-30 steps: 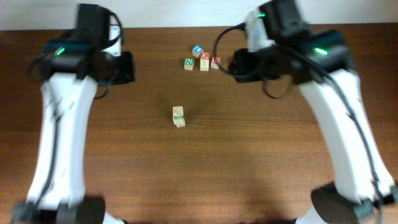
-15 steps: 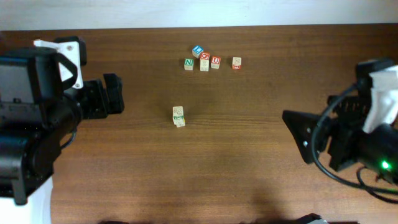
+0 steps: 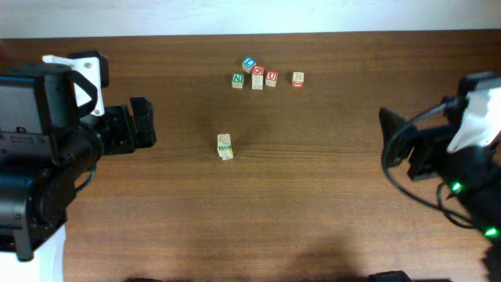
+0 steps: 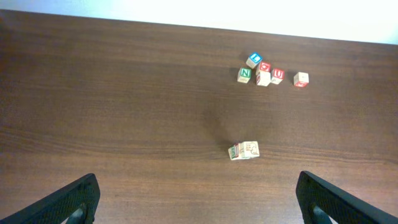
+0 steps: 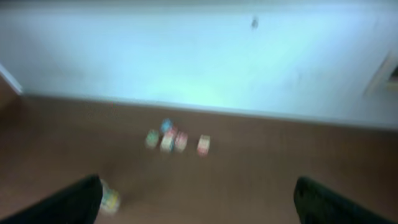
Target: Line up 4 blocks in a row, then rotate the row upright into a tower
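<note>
Left claw [image 3: 144, 124] & right claw [image 3: 394, 142] are hanging spread wide, empty, nr desk's [image 3: 313, 227] side edges. Prob. starting a rotation; next move's needing a reach to mid-desk blocks [image 4: 243, 150].

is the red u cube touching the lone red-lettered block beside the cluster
No, a clear gap separates the red U cube from the lone red-lettered block in the overhead view.

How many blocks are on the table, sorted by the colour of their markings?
Blue-marked blocks: 1
Green-marked blocks: 2
Red-marked blocks: 3
Plain or pale blocks: 2
Total: 8
</note>
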### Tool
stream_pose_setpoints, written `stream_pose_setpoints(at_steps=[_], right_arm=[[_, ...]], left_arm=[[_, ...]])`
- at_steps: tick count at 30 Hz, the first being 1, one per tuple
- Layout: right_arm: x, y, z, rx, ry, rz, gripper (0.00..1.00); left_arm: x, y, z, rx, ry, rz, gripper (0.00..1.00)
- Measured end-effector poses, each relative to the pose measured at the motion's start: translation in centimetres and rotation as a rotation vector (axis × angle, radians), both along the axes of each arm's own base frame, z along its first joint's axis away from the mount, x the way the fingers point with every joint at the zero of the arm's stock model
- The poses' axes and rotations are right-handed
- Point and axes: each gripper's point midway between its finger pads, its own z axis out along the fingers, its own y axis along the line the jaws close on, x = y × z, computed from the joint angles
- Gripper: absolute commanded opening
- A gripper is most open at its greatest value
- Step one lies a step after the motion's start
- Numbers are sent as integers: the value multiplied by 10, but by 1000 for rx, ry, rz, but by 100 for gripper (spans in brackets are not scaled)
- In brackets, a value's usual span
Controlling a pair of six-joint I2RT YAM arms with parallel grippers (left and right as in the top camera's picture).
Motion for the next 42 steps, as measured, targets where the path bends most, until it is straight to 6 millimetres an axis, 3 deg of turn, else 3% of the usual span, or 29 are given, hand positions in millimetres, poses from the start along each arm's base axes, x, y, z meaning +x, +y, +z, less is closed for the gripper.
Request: stream_pose_setpoints(at_steps=[5,10,15,19,24,42], right_arm=[[-12,-5,-75,-3,-171,7,98],[-6,-3,-144,-6,-349,21,98],[-3,-4,-220,-10,-306,21,98],[-5,-4,-255,-14,-293,21,98],[-6,-4,-265,-14,-280,22,98],[-6,-4,-266,-14,-279,22,98]], left_arm=[[0,0,0,0,0,0,99],[0,0,0,0,0,0,99],[0,0,0,0,0,0,99],[0,0,0,0,0,0,99],[0,0,0,0,0,0,99],[0,0,0,0,0,0,99]])
